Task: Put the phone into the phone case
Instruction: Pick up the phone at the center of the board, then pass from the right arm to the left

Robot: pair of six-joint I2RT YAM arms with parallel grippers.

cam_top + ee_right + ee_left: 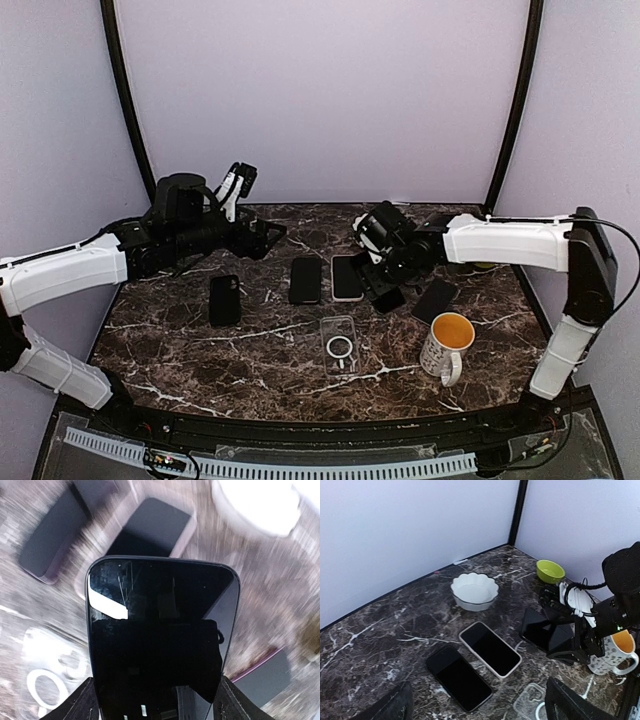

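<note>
Right pincer [384, 282] is clamped on the phone [160, 630], 1 finger on each long edge near the end closest to the wrist, so most of it sticks out in front. The phone is up off the desk [180, 350], hanging just beyond the far right corner of the clear case [339, 344], not over it yet. Left pincer [238, 184] hangs in the air well off to the far left of the case, fingers wide apart, holding nothing.

The phone's long axis runs straight out from the pincer. From above its exact angle is hard to read, but it doesn't look lined up with the case, whose long axis runs near-to-far. Its glossy dark face is up toward the wrist camera. I'd guess that's the screen, but I can't tell for sure.

Handling-wise it's a stiff, flat slab with slick glass, and it would likely crack if dropped on the stone top. The edges are the right place to hold it, since the faces give nothing to pinch. The case looks like the opposite: thin, light, with a bendy rim, and it'll probably skate when pushed on. My guess is both long axes need matching, 1 end goes in first, and the left pincer takes the phone from the right one in the air. The mug [447, 345] just right of the case is close enough to bump.
</note>
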